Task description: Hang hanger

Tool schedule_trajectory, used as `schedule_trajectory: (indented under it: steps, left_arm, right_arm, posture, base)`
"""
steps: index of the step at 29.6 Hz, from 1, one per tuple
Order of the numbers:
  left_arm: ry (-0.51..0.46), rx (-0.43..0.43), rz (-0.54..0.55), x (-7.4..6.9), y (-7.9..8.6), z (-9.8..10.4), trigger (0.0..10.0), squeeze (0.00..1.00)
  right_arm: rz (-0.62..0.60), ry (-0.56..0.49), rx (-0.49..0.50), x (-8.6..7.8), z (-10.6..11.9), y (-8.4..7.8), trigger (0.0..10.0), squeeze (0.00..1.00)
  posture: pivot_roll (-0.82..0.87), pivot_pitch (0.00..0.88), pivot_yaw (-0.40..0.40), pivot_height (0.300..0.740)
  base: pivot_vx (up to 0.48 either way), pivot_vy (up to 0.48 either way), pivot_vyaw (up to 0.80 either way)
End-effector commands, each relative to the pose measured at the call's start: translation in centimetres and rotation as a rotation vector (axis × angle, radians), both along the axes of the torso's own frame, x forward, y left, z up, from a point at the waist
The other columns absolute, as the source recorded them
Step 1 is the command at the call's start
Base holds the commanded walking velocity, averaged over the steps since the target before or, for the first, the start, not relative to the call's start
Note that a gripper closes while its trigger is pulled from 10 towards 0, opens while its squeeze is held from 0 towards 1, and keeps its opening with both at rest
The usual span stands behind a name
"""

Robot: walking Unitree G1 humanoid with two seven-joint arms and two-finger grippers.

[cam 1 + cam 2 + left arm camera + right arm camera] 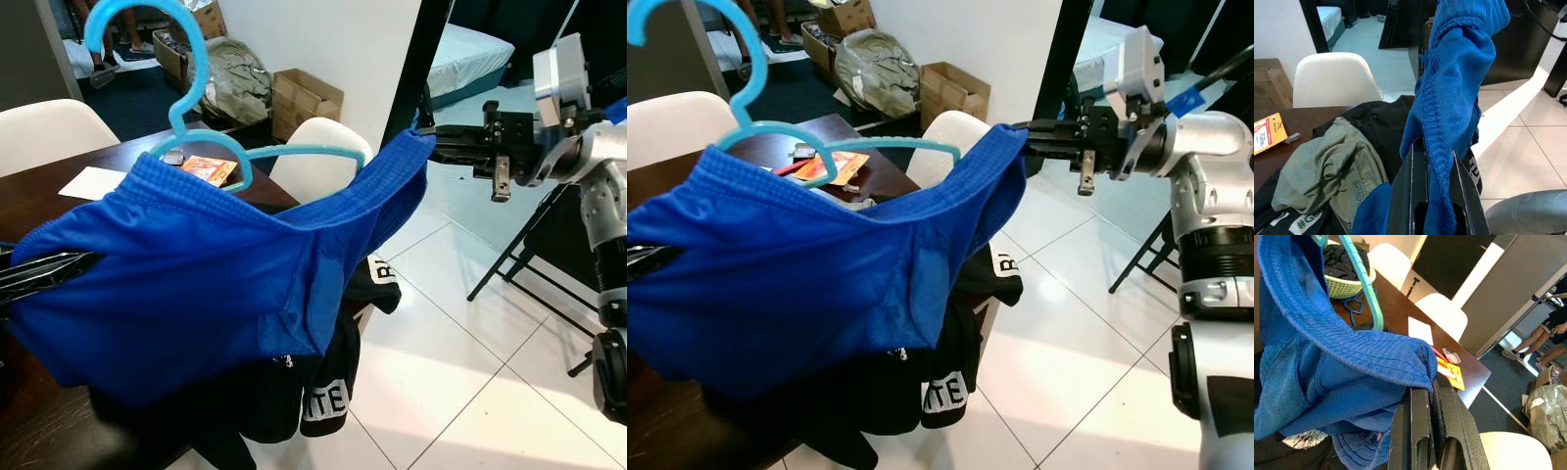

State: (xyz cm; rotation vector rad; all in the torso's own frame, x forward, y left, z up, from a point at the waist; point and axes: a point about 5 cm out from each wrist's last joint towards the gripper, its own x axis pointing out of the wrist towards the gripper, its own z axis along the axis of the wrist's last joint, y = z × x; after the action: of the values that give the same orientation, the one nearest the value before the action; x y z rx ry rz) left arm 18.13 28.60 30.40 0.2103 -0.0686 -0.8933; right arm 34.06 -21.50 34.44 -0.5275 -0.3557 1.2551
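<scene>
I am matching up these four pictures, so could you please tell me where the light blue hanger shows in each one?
Left eye view: hanger, upper left, hook high, arms running into the blue shorts.
Right eye view: upper left, hook at the corner.
Left wrist view: not in it.
Right wrist view: a curved teal arm near the top, above the shorts' waistband.
Shared landmark: the orange packet on the dark table, in all four.

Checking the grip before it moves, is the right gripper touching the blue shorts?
Touching. In the right wrist view the right gripper has its fingers closed on the waistband edge of the blue shorts, with no gap.
</scene>
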Motion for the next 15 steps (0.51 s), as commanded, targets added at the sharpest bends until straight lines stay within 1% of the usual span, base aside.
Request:
schedule_trajectory:
  steps: [1, 4, 5, 6, 7, 9, 11, 12, 13, 14, 15]
  left_arm:
    - [-0.001, 0.02, -0.022, -0.2, -0.2, 0.4, 10.0, 0.0]
    - [0.011, 0.008, -0.043, -0.2, -0.5, 0.1, 10.0, 0.0]
    - [0.027, -0.013, -0.07, -0.2, -1.1, -0.3, 10.0, 0.0]
    - [0.027, -0.013, -0.07, -0.2, -1.1, -0.3, 10.0, 0.0]
    - [0.043, -0.035, -0.096, -0.1, -1.6, -0.9, 10.0, 0.0]
    - [0.043, -0.035, -0.096, -0.1, -1.6, -0.9, 10.0, 0.0]
    - [0.068, -0.064, -0.134, 0.0, -2.6, -1.8, 10.0, 0.0]
    - [0.068, -0.064, -0.134, 0.0, -2.6, -1.8, 10.0, 0.0]
    - [0.075, -0.071, -0.143, 0.1, -2.8, -2.0, 10.0, 0.0]
    - [0.075, -0.071, -0.143, 0.1, -2.8, -2.0, 10.0, 0.0]
    - [0.078, -0.075, -0.149, 0.2, -2.9, -2.1, 10.0, 0.0]
  right_arm:
    - [-0.009, -0.041, 0.011, -0.2, 1.1, -0.4, 0.0, 0.0]
    - [0.002, -0.045, 0.018, -0.2, 1.3, -0.2, 0.0, 0.0]
    - [0.031, -0.048, 0.016, -0.3, 1.3, 0.4, 0.0, 0.0]
    - [0.031, -0.048, 0.016, -0.3, 1.3, 0.4, 0.0, 0.0]
    - [0.078, -0.051, 0.02, -0.4, 1.5, 1.3, 0.0, 0.0]
    - [0.078, -0.051, 0.02, -0.4, 1.5, 1.3, 0.0, 0.0]
    - [0.185, -0.057, 0.021, -1.0, 1.8, 3.3, 0.0, 0.0]
    - [0.185, -0.057, 0.021, -1.0, 1.8, 3.3, 0.0, 0.0]
    - [0.236, -0.057, 0.022, -1.3, 1.9, 4.2, 0.0, 0.0]
    - [0.236, -0.057, 0.022, -1.3, 1.9, 4.2, 0.0, 0.0]
    - [0.317, -0.042, 0.021, -1.8, 1.8, 5.5, 0.0, 0.0]
  posture:
    - [0.08, 0.071, -0.079, 0.74]
    - [0.07, 0.072, -0.076, 0.74]
    - [0.07, 0.071, -0.074, 0.74]
    - [0.07, 0.071, -0.074, 0.74]
    - [0.06, 0.071, -0.067, 0.74]
    - [0.06, 0.071, -0.067, 0.74]
    - [0.06, 0.07, -0.063, 0.74]
    - [0.06, 0.07, -0.063, 0.74]
    - [0.06, 0.068, -0.063, 0.74]
    - [0.06, 0.068, -0.063, 0.74]
    - [0.05, 0.063, -0.056, 0.74]
  base:
    - [0.0, 0.0, 0.0]
    - [0.0, 0.0, 0.0]
    - [0.0, 0.0, 0.0]
    - [0.0, 0.0, 0.0]
    - [0.0, 0.0, 0.0]
    - [0.0, 0.0, 0.0]
    - [0.0, 0.0, 0.0]
    - [0.0, 0.0, 0.0]
    - [0.0, 0.0, 0.0]
    - [0.0, 0.0, 0.0]
    - [0.0, 0.0, 0.0]
